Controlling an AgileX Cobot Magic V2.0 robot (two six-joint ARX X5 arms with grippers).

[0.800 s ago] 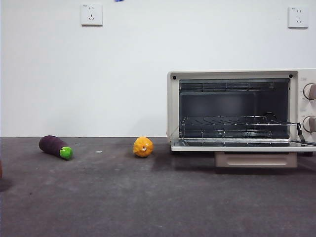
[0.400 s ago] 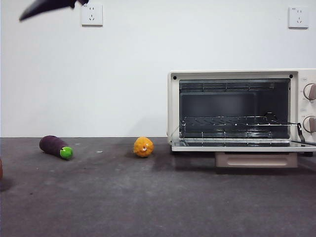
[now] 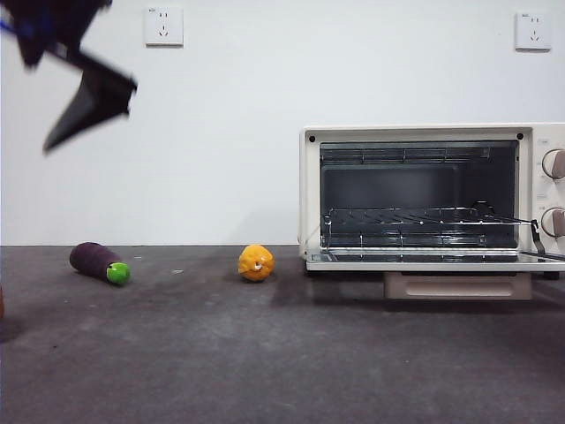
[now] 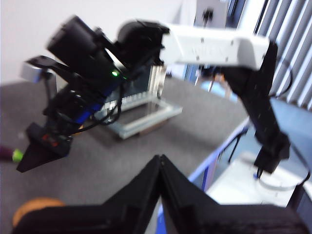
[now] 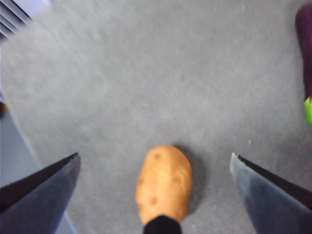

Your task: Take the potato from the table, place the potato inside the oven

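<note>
The potato (image 5: 164,184) is lying on the desk (image 5: 146,78), not yet touched, so the task is only beginning. In the right wrist view it is sitting directly below the right gripper (image 5: 155,195), between its two fingers (image 5: 41,192), which are spread wide and holding nothing. The eggplant (image 5: 306,63) is showing at the edge of that same view, near the potato but apart from it. In the front view this gripper (image 3: 84,102) is hanging high at the upper left, well above the desk, and the potato itself is barely showing at the left edge.

The left gripper (image 4: 160,163) is waiting off to the side; its fingers are pressed together at the tips with nothing between them. Its camera is catching the right arm and a sliver of the potato (image 4: 34,209) low in the picture.

The oven (image 3: 433,199) is standing at the right with its door down and its rack (image 3: 415,216) bare. The yellow ball (image 3: 256,262) is resting just to the left of the oven.

Judging from this, everything is left to do: lowering onto the potato, closing on it, carrying it across past the ball, and setting it on the rack.
</note>
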